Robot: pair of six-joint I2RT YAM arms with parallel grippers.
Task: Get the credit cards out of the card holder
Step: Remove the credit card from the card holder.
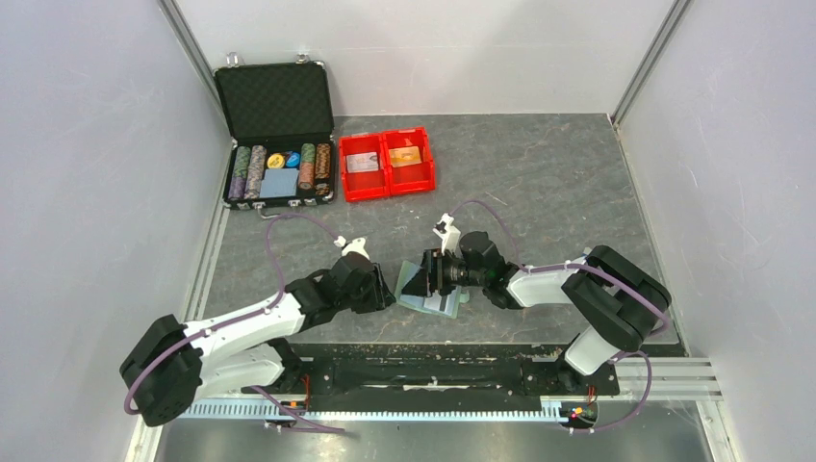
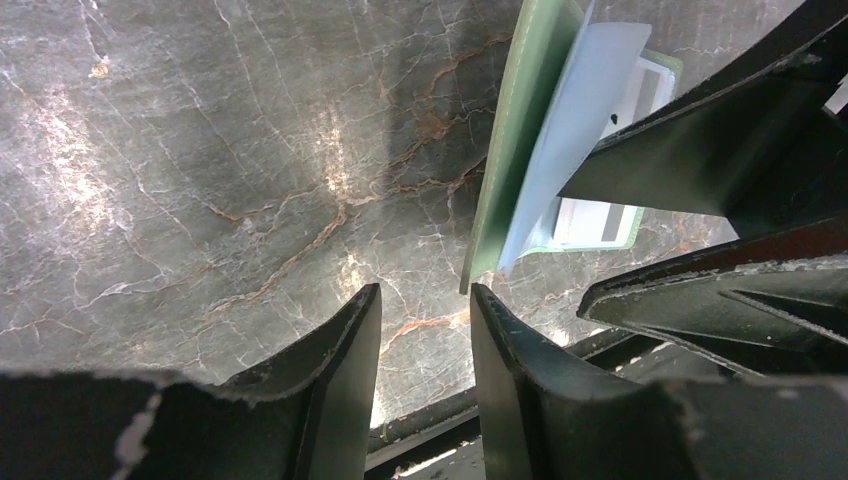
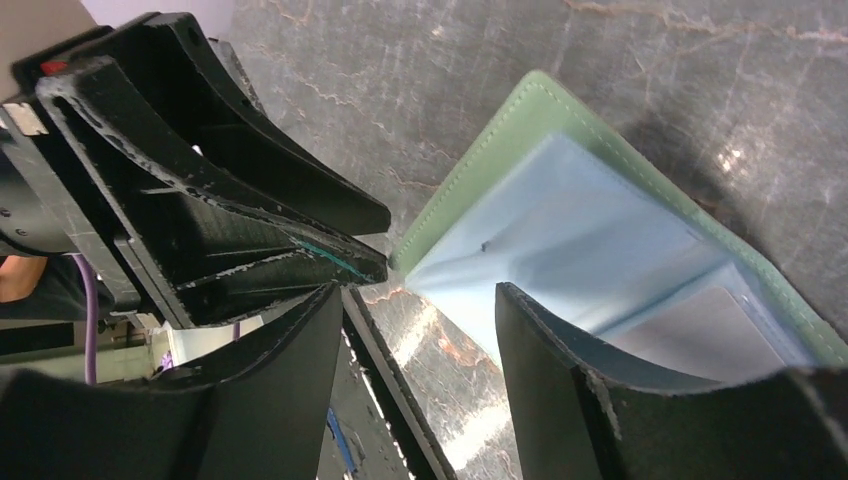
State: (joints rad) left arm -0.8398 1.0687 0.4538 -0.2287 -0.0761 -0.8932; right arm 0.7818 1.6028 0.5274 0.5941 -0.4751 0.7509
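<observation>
Overhead, I saw the red bin (image 1: 385,192) at the back of the worktop (image 1: 558,192) holding a whitish card (image 1: 361,162) in its left compartment and an orange card (image 1: 406,156) in its right. Beside it the black case (image 1: 274,101) stood open, with poker chips (image 1: 252,168) in rows. Nearer me, the card holder (image 1: 441,300) lay between the left hand (image 1: 390,292) and the right hand (image 1: 423,274), one flap raised.

From the left wrist, I found that hand's fingers moderately apart with nothing between them, just short of the holder's green edge. The holder stood tilted up, its pale blue pocket facing the other hand.

From the right wrist, that hand's fingers stood well apart, gripping nothing. One finger overlapped the open pocket; I could not tell whether they touched. A greyish rectangle showed inside the lower pocket; card or not, I could not tell.
</observation>
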